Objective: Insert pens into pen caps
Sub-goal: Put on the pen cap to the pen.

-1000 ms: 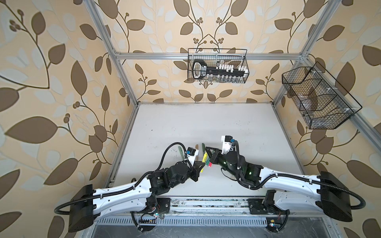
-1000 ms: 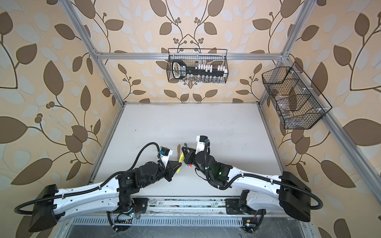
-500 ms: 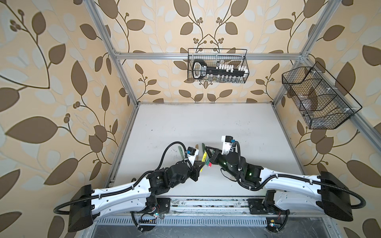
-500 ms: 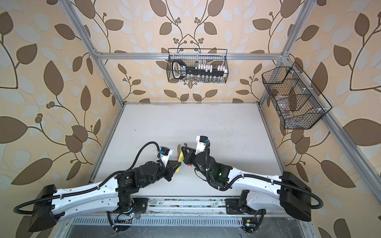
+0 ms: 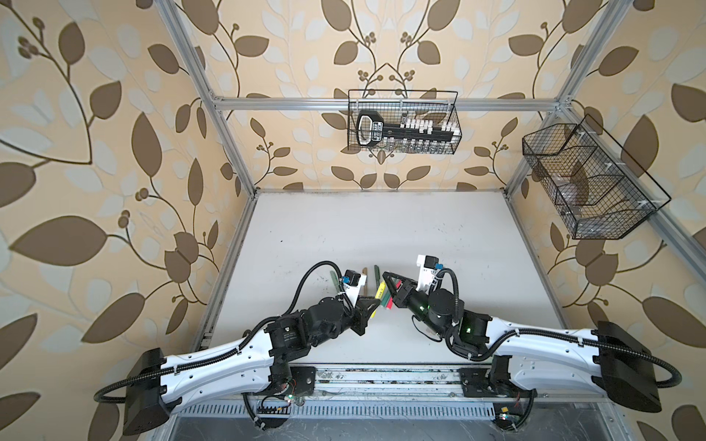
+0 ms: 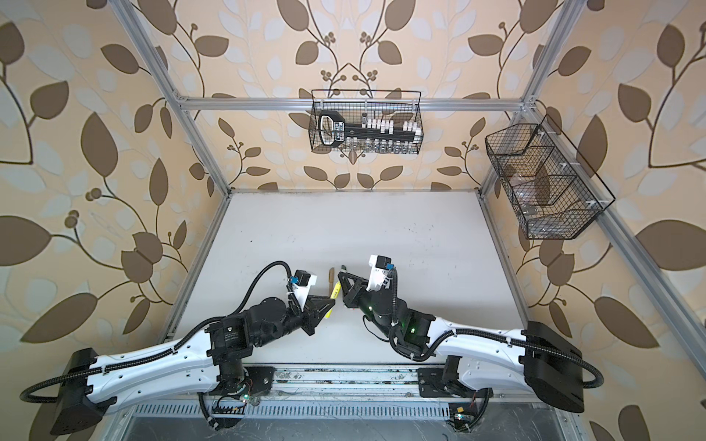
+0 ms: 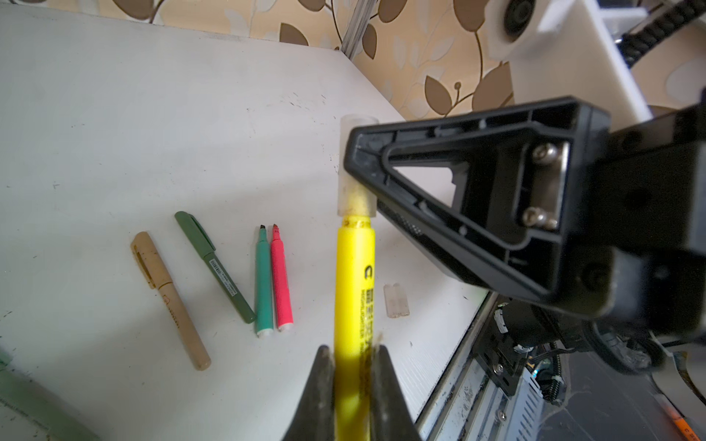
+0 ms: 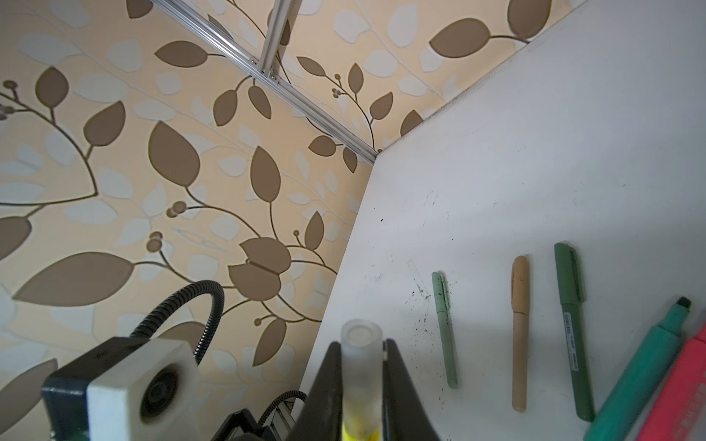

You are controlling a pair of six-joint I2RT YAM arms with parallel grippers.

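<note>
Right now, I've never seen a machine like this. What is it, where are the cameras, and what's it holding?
Two white-and-black robot arms, left and right, each end in a two-fingered gripper. Two pictures look down from overhead; two come from cameras on the wrists. The left gripper clamps a thick yellow marker. The right gripper holds a short clear plastic cap over its tip. On the white table lie a tan pen, a dark green pen and a sage green pen, all capped, a green marker and a pink-red marker, both uncapped, and two clear caps.
</note>
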